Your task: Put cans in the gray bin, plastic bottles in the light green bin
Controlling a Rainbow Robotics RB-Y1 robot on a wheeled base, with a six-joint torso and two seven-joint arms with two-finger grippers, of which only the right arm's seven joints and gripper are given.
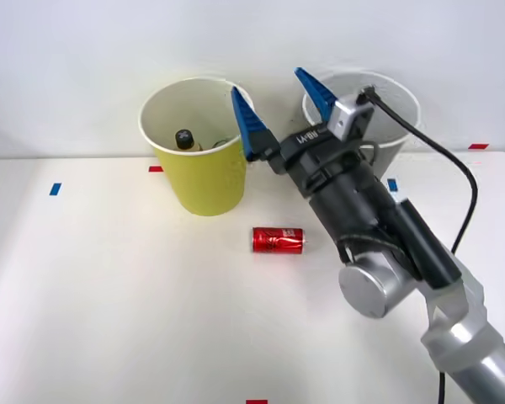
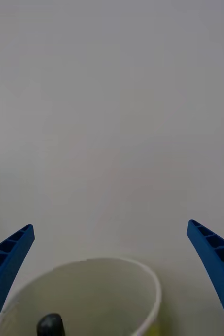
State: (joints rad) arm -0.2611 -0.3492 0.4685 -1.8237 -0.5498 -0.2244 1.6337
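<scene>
The red can [image 1: 279, 240] lies on its side on the white table, in front of and between the two bins. A plastic bottle with a dark cap [image 1: 183, 139] rests inside the light green bin [image 1: 199, 181]; the cap [image 2: 51, 324] and the bin's white rim [image 2: 152, 286] also appear in the right wrist view. The gray bin [image 1: 401, 108] stands at the back right, partly hidden by my arm. My right gripper [image 1: 274, 94] hangs open and empty between the two bins, above rim height, its blue fingers [image 2: 7, 262] spread wide.
Blue tape marks [image 1: 55, 188] and red tape marks [image 1: 156, 168] dot the table. A black cable [image 1: 454, 164] loops from the wrist across the gray bin's side. Bare white tabletop stretches to the left and front.
</scene>
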